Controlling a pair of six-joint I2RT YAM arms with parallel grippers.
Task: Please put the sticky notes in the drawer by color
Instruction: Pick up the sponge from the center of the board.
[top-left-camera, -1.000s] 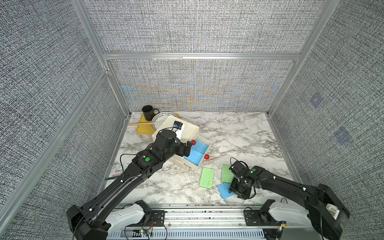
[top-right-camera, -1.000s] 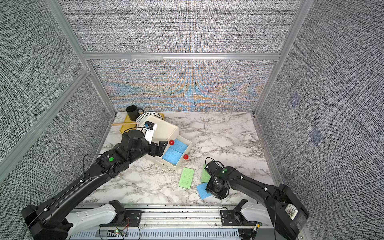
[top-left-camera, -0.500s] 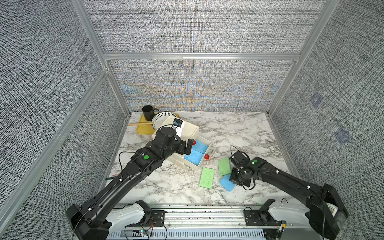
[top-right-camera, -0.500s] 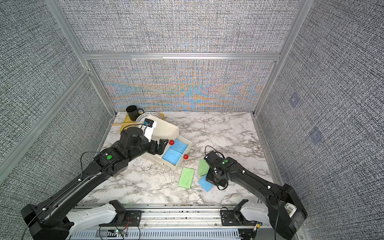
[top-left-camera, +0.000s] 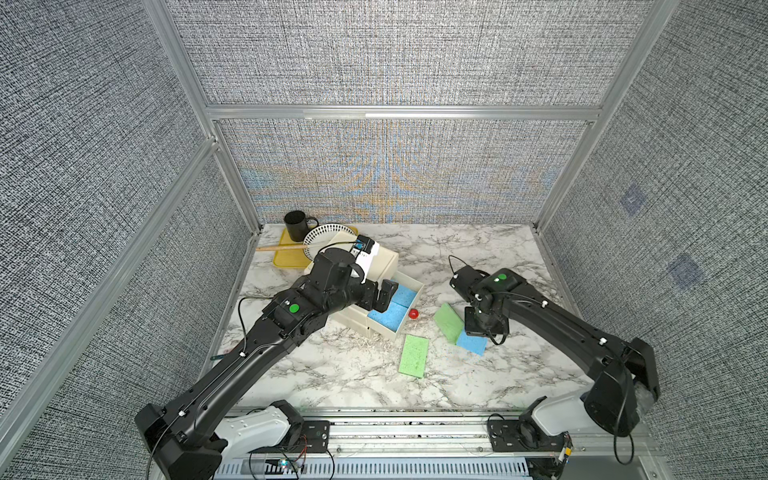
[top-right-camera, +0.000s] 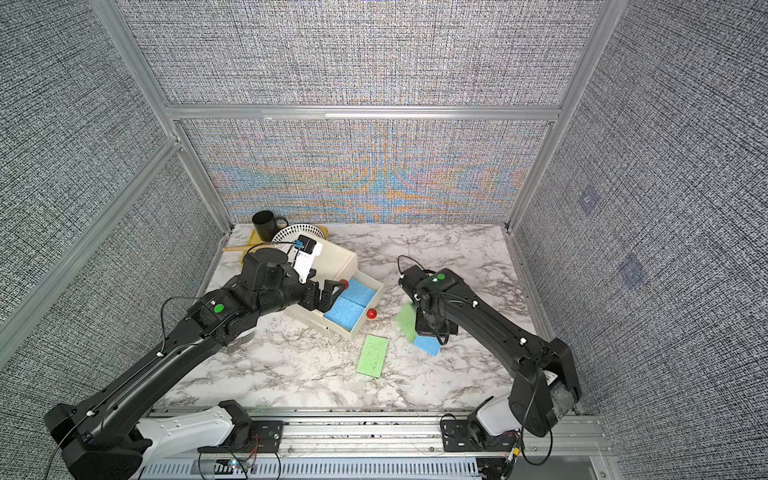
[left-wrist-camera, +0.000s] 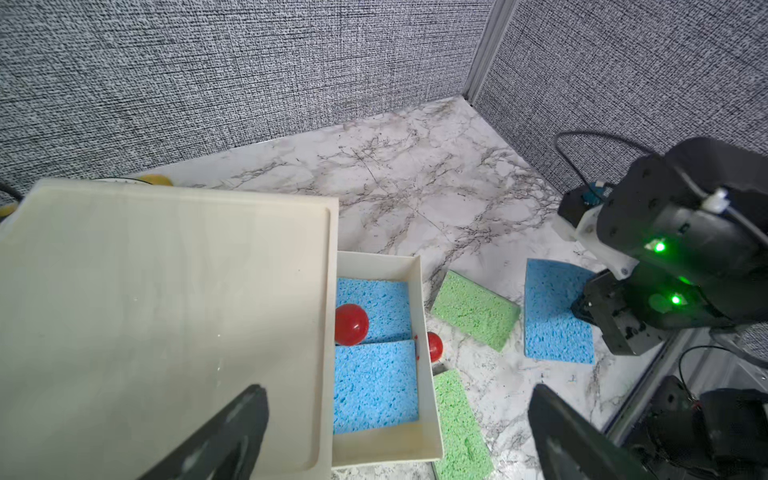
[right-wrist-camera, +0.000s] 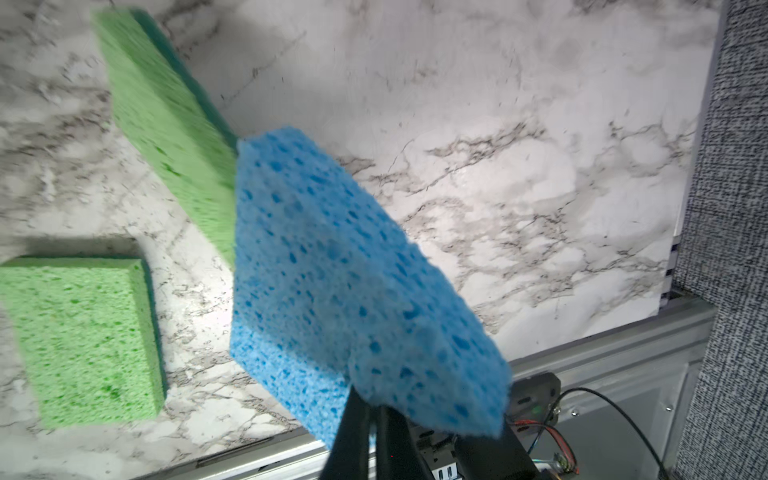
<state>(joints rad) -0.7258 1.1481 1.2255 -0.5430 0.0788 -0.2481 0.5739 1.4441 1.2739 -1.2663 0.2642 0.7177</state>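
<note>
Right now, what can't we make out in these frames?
- Shut drawers' contents: covered by the drawer cabinet top, in the left wrist view and both top views.
- Fingertips of the right gripper: buried under the blue sticky note in the right wrist view; under its own wrist in both top views.
- Tilted green sticky note: blurred in the right wrist view; what props it is unclear.

Tilted green pad (right-wrist-camera: 166, 124) blurred, yellow tray (top-left-camera: 286, 259) partly behind mug (top-left-camera: 296, 224), right fingers (right-wrist-camera: 353, 436) cut off by frame edge.

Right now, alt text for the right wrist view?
A blue pad, pinched at one edge by shut jaws, fills the centre. Behind it on the marble table are a flat green pad and a blurred green pad.
</note>
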